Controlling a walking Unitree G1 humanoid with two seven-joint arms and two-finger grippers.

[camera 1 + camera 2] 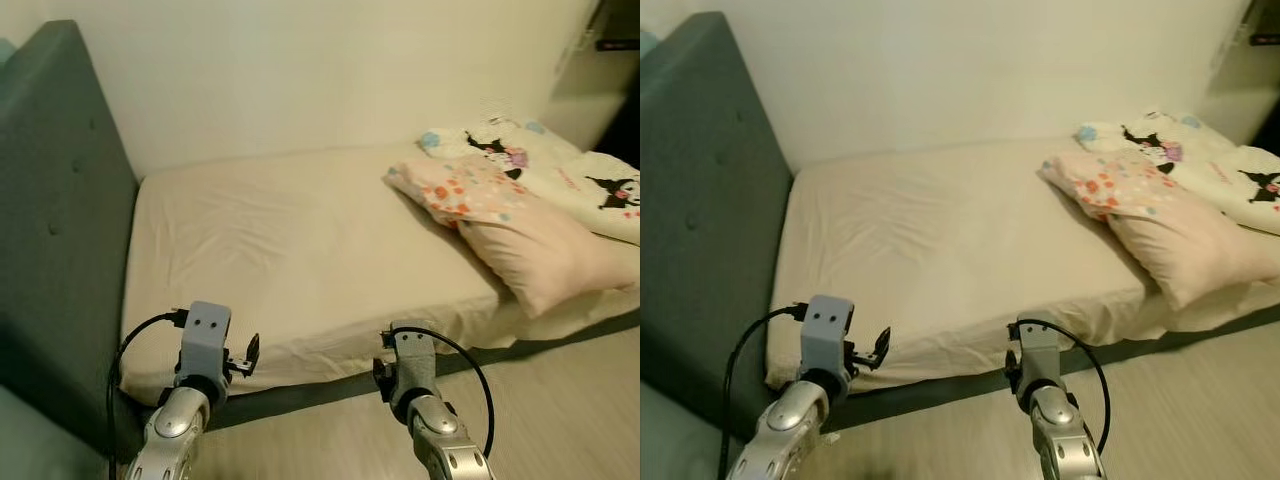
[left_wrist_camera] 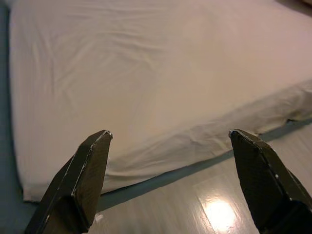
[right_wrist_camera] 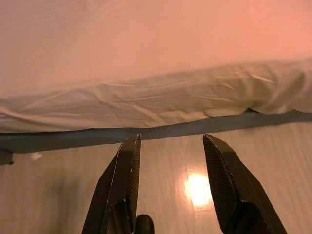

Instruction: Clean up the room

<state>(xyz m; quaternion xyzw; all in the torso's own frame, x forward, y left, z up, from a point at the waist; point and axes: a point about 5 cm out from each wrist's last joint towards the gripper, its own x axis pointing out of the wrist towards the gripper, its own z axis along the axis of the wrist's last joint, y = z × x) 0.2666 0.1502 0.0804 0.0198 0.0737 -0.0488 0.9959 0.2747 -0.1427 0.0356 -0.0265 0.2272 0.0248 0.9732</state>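
A low bed (image 1: 290,240) with a cream sheet lies before me, against a grey padded headboard (image 1: 50,230) on my left. A pink pillow (image 1: 530,245) with a flowered end leans over the bed's near right edge. Behind it sit white cartoon-print pillows (image 1: 590,180). My left gripper (image 2: 170,146) is open, held above the floor and pointing at the bed's near edge. My right gripper (image 3: 170,146) is open too, with a narrower gap, facing the sheet's hanging side (image 3: 161,97). Nothing is between either pair of fingers.
Light wood floor (image 1: 560,400) runs along the bed's near side. A dark grey bed base (image 3: 146,131) shows under the sheet. A plain wall (image 1: 320,70) stands behind the bed, with a dark shelf (image 1: 615,40) at the far right.
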